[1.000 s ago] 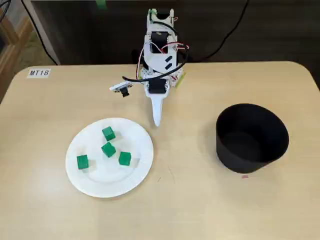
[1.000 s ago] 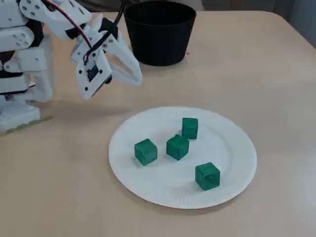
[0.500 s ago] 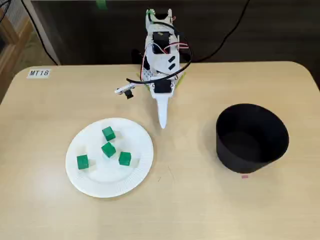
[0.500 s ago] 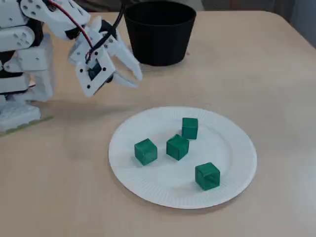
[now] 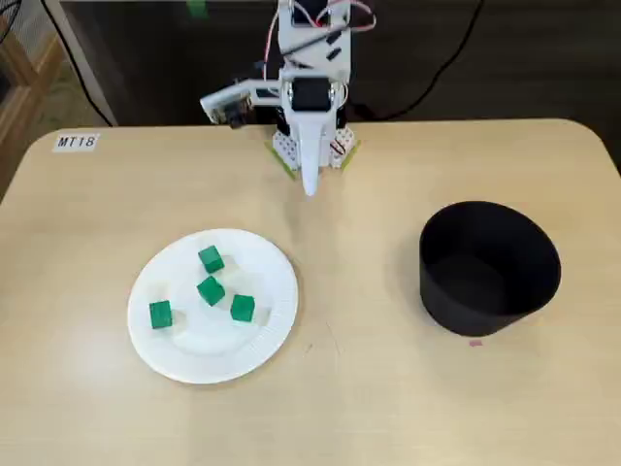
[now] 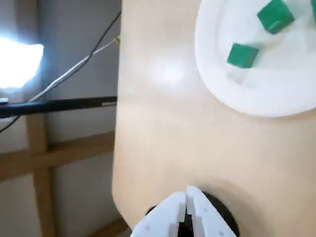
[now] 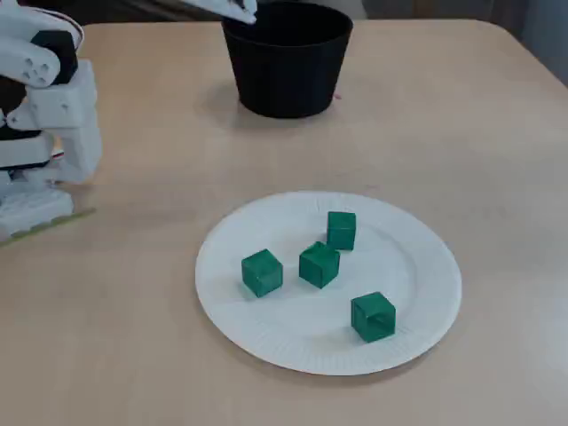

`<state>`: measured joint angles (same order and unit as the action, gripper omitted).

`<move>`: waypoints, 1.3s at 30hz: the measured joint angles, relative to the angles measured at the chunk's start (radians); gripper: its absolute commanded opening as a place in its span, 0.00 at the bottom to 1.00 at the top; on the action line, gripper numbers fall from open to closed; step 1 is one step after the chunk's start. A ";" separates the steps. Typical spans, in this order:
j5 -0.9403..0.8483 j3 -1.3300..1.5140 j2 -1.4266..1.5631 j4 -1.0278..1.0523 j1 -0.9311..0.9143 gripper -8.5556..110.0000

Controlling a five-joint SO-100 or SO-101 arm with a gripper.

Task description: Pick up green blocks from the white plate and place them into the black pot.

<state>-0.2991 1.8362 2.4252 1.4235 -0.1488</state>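
Green blocks (image 5: 211, 289) on white plate (image 5: 194, 354), well apart from hand (image 5: 310, 189), hand pressed together

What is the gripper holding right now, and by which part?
Nothing. The gripper is shut and empty; all four green blocks lie on the white plate.

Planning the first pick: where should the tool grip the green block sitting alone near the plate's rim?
Come straight down and close on two opposite side faces of the lone green block. It lies flat on the white plate, apart from the other three blocks, so both sides look free.
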 measured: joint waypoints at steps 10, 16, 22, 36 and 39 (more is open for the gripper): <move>0.287 -0.216 -0.425 0.055 -0.261 0.05; 0.598 -0.238 -0.650 -0.041 -0.244 0.05; 0.739 -0.318 -0.830 -0.103 -0.307 0.05; 0.735 -0.609 -1.173 -0.117 -0.402 0.26; 0.719 -0.661 -1.215 -0.100 -0.417 0.28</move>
<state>0.4203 1.1750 1.2103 1.3238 -0.5660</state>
